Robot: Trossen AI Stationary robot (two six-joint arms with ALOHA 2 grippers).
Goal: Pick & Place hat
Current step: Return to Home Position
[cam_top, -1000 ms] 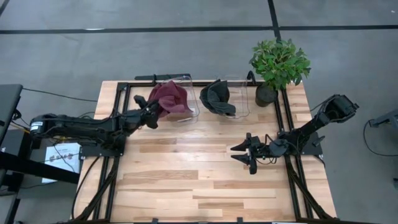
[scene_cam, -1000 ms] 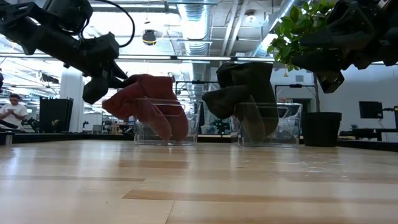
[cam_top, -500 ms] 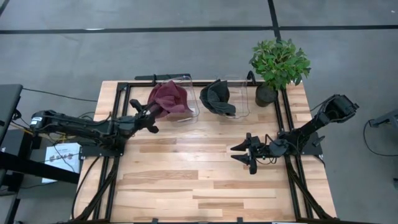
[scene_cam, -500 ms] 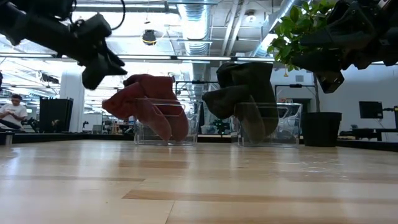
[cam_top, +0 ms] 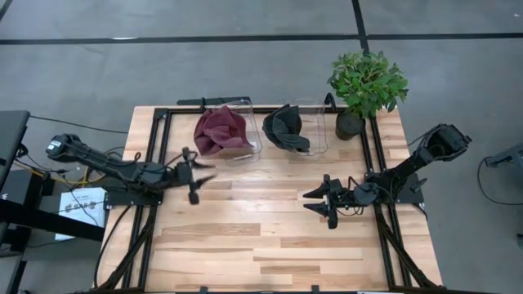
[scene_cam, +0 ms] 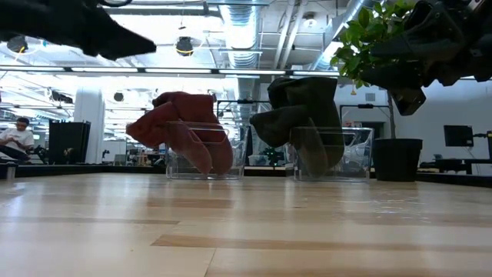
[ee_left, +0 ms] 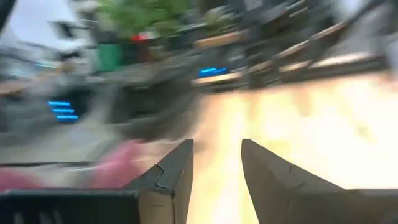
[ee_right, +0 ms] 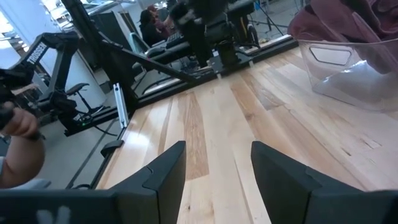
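Both bins are filled when seen from above. The red caps [cam_top: 222, 131], one heap to my eye, lie in the left transparent bin [cam_top: 255, 140]. The black cap [cam_top: 284, 128] hangs over the left wall of the right transparent bin [cam_top: 317, 122].

My left gripper [cam_top: 203, 183] was at the red heap a second ago. It has now drawn back toward the left side of the table [cam_top: 270, 245], fingers apart and holding nothing. My right gripper [cam_top: 320, 202] waits at the right side, fingers apart too.

From table height, the caps rise above both bins, and no cap lies on the wood.

My left wrist view is smeared by movement, but the gap between my fingers is clear. In my right wrist view the fingers stand apart over bare wood.

I judge the placing is finished and only the way home remains.
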